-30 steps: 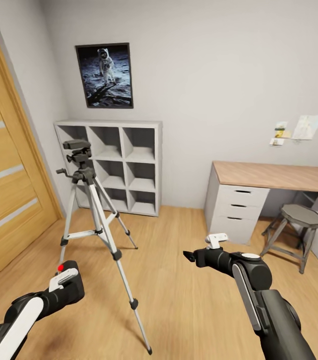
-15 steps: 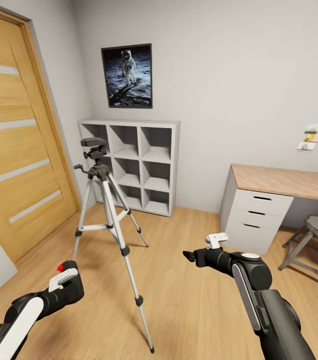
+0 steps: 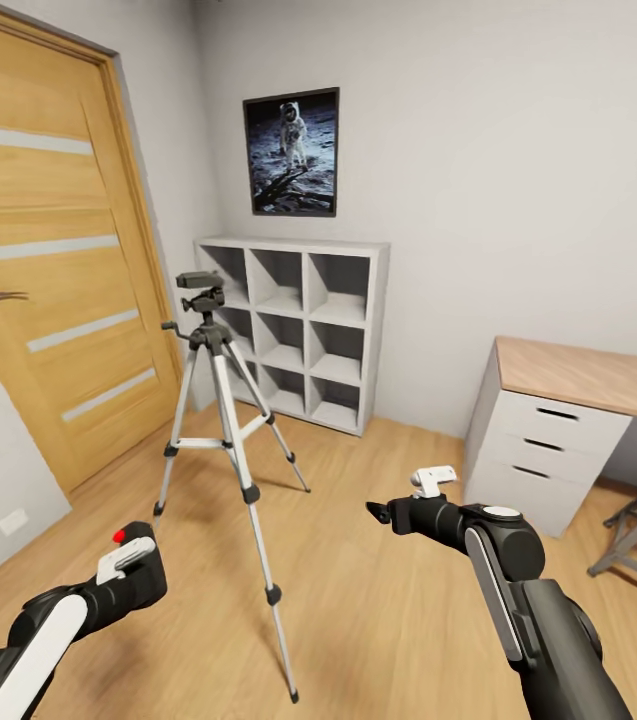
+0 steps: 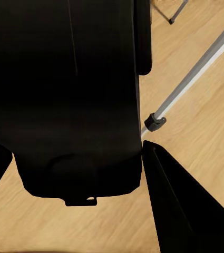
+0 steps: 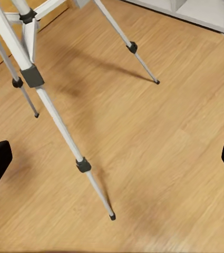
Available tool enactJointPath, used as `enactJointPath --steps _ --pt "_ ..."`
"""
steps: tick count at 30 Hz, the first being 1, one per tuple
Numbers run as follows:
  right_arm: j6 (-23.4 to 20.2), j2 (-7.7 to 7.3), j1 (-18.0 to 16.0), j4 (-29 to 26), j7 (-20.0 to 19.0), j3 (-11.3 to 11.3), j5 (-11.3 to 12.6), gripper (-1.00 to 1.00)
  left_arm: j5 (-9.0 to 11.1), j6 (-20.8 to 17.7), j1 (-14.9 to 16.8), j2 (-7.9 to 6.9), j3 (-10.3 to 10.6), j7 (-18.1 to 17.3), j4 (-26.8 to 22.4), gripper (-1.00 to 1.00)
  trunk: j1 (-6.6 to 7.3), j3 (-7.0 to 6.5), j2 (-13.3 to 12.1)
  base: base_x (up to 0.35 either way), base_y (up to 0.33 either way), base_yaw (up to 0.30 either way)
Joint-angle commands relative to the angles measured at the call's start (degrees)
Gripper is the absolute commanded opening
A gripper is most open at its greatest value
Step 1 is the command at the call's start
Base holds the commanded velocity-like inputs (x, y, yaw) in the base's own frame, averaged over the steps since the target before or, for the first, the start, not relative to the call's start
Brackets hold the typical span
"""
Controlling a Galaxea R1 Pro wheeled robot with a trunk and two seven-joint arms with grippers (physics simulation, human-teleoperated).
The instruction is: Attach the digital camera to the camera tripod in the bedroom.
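Tripod upright on floor, silver legs spread, black head bare.
Left gripper jaws clamped on camera; right gripper jaws apart, empty.

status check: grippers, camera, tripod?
Left gripper shut on digital camera. Right gripper open. Camera tripod upright ahead, head bare. Nothing between.

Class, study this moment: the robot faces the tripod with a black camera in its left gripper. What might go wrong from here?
1. The camera tripod's front leg reaches toward the robot between its arms, so driving closer might knock it over.
2. The digital camera in the left gripper blocks most of the left wrist view, which may make lining it up with the pan head hard.
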State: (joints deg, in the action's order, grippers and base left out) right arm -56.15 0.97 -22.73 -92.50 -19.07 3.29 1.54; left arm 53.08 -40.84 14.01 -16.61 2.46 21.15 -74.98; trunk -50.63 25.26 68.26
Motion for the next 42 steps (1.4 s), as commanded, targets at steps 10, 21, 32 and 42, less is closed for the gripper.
enactJointPath --steps 10,21,32,42 --pt "-0.3 -0.11 0.0 -0.1 -0.1 0.3 0.2 1.0 1.3 5.2 -4.5 -0.67 -2.1 -0.4 -0.8 -1.0 0.0 0.18 0.0 0.0 -0.315 0.266" --pt "-0.2 -0.17 0.0 -0.1 -0.1 1.1 0.1 1.0 1.3 5.9 -9.1 -0.1 -6.5 -0.4 -3.5 -1.0 1.32 -0.68 -2.4 0.0 -0.062 0.266" --pt "-0.3 -0.17 0.0 -0.1 -0.1 1.2 0.1 1.0 1.4 5.9 -9.4 0.06 -6.5 -0.3 -3.4 -1.0 3.73 -2.54 -6.8 0.0 -0.003 0.188" --pt "-0.3 -0.18 0.0 -0.1 -0.2 1.1 0.1 1.0 1.1 5.9 -9.4 0.76 -6.4 -0.5 -3.8 -1.0 5.93 -4.33 -10.8 0.0 0.0 0.018"
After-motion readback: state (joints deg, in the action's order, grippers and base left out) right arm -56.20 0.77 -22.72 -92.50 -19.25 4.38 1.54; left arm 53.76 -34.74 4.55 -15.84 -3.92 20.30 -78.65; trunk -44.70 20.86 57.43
